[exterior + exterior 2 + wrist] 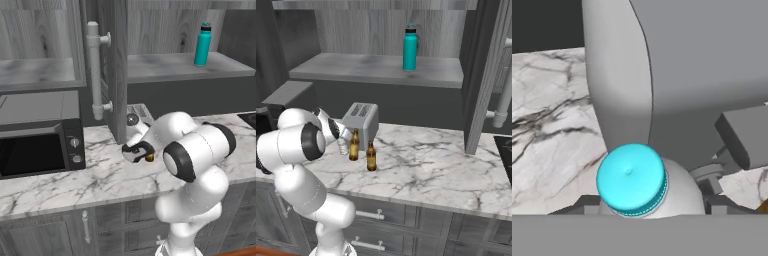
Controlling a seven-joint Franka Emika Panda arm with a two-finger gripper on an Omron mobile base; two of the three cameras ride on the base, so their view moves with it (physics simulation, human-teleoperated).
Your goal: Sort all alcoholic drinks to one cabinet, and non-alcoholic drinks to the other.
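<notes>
My gripper (652, 206) reaches down over the clear water bottle (679, 192), whose cyan cap (631, 177) faces the hand camera. Both fingers (588, 202) press against its sides. In the right base view the water bottle (343, 145) stands on the counter just left of two amber beer bottles (354, 146) (371, 156), in front of the toaster. From the left, my gripper (136, 151) hangs low over the counter. The teal flask (202, 44) (410, 48) stands upright on the right cabinet's shelf (165, 67). The left cabinet's shelf (35, 75) is bare.
An open cabinet door (117, 65) with a pale bar handle (95, 70) juts out above the counter beside my arm. A grey toaster (361, 120) stands right behind the bottles. A black microwave (40, 150) sits at the left. Another door (483, 75) hangs at the right.
</notes>
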